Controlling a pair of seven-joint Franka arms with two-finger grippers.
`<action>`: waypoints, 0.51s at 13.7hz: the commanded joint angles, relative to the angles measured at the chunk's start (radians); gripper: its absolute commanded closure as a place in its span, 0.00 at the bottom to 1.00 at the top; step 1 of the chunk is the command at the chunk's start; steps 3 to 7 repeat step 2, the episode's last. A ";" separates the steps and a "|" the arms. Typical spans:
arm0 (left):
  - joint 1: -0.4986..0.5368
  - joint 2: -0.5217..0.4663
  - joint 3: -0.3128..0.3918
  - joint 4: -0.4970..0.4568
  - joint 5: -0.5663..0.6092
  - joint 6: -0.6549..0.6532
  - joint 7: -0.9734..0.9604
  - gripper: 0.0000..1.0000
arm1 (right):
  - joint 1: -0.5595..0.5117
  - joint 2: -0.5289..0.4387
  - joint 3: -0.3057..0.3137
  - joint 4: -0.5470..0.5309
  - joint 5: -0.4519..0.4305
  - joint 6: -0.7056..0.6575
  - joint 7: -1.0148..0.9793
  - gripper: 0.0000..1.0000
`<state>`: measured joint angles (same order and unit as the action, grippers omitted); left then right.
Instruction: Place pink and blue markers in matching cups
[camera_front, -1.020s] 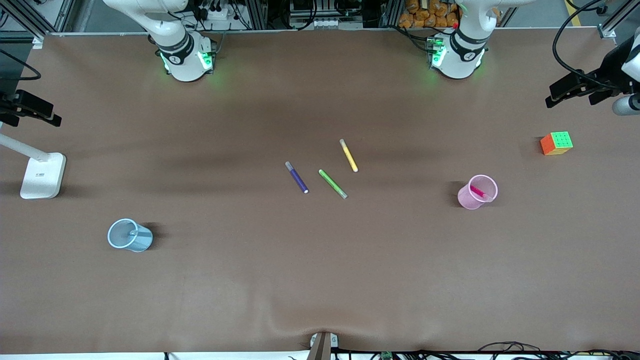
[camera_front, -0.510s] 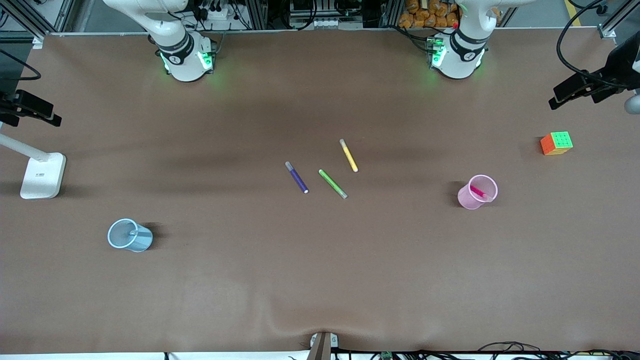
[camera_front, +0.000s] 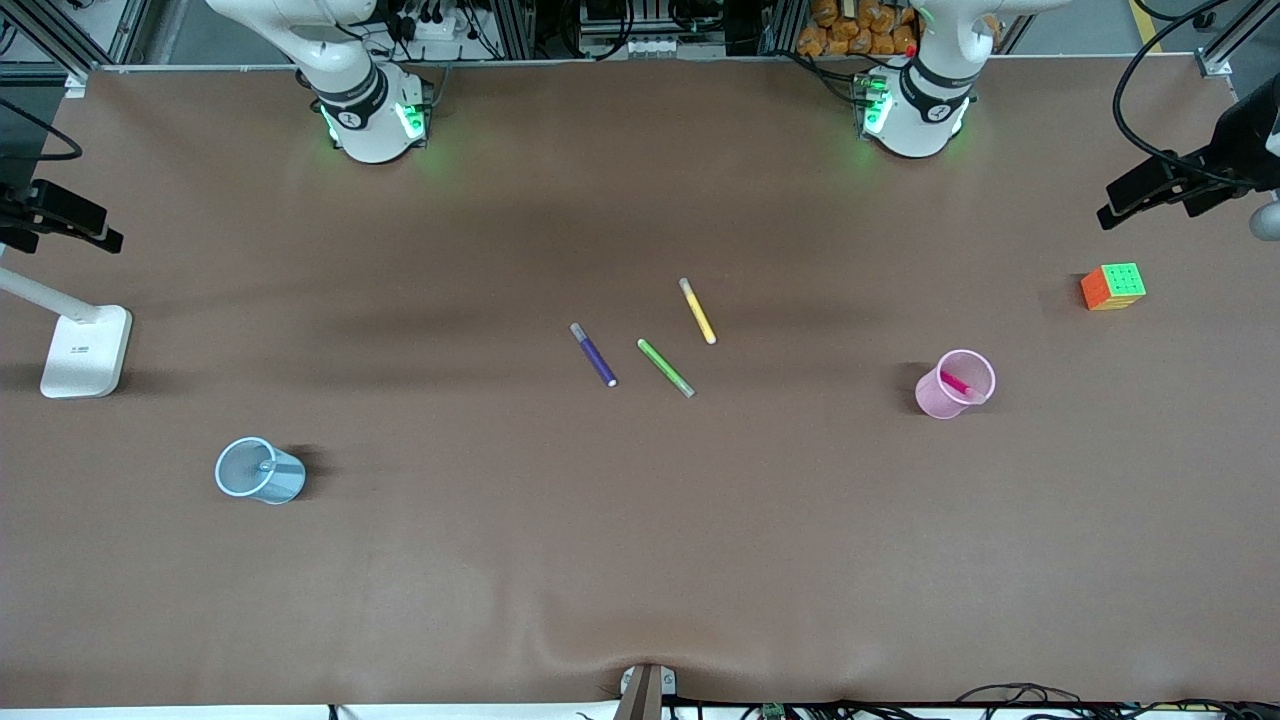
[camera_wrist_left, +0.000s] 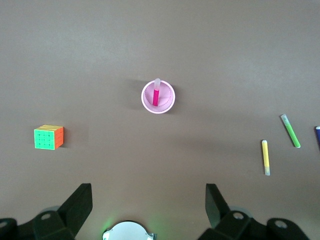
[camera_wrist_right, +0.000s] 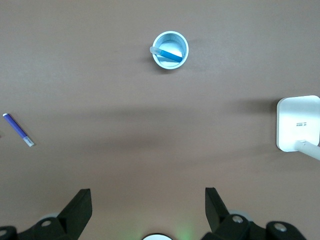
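The pink marker leans inside the pale pink cup, which stands upright toward the left arm's end of the table. The left wrist view looks down on that cup and marker from high up. The blue marker rests in the pale blue cup. That cup stands toward the right arm's end, nearer to the front camera. My left gripper and my right gripper both hang open and empty, high over the table near their own bases.
A dark purple marker, a green marker and a yellow marker lie loose mid-table. A colour cube sits near the left arm's end. A white lamp base stands at the right arm's end.
Cups and markers have not moved. A black piece of gear at the table's edge by the left arm's end has shifted slightly outward.
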<state>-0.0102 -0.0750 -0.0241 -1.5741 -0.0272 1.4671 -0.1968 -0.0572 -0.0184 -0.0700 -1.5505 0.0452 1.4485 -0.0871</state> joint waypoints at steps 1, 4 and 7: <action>-0.002 0.012 0.004 0.028 -0.013 -0.019 -0.020 0.00 | -0.001 0.003 0.004 0.010 -0.013 -0.002 0.015 0.00; -0.004 0.012 0.004 0.028 -0.013 -0.019 -0.023 0.00 | -0.001 0.003 0.004 0.010 -0.013 -0.002 0.015 0.00; -0.004 0.012 0.004 0.028 -0.013 -0.019 -0.023 0.00 | -0.001 0.003 0.004 0.010 -0.013 -0.002 0.015 0.00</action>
